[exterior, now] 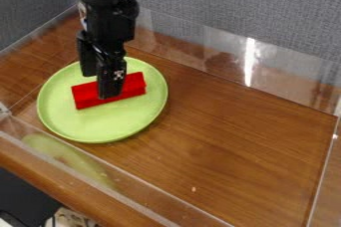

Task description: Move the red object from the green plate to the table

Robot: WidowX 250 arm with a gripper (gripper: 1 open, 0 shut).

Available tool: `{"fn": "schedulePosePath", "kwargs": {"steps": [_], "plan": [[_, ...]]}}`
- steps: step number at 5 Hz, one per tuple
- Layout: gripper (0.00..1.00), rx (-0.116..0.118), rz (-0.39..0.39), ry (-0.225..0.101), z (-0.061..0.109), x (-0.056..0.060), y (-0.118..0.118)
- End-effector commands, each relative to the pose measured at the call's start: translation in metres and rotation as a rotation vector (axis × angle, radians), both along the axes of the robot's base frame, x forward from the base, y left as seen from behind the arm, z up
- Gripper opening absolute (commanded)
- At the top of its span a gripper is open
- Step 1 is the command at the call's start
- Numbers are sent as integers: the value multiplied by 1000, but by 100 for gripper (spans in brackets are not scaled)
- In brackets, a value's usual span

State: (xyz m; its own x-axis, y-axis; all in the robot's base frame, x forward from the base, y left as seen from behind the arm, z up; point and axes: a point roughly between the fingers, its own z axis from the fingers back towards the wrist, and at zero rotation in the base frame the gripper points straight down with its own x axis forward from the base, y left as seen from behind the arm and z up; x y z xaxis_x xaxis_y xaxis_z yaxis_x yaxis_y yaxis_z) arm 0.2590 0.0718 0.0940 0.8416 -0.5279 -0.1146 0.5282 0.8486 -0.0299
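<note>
The red object (135, 84), a bright red bar, lies on the green plate (83, 123) at the left of the table (240, 141). My gripper (102, 75) hangs straight down over the bar's middle and is open. One finger (88, 60) is on the bar's far side and the other (116, 78) stands in front of it, hiding the bar's centre. Both ends of the bar stick out past the fingers. I cannot tell whether the fingertips touch the plate.
Clear acrylic walls (94, 176) edge the tabletop on all sides. A grey fabric backdrop (253, 2) rises behind. Bare wood stretches to the right of the plate.
</note>
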Motion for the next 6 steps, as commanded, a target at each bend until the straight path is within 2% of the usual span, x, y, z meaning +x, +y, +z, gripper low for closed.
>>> {"fn": "schedulePosePath", "kwargs": {"steps": [1, 3, 5, 6], "plan": [[100, 18, -47, -35, 11, 15, -2], [100, 28, -25, -21, -9, 29, 1], [100, 35, 38, -25, -18, 34, 7], [100, 33, -6, -29, -19, 36, 10]]}}
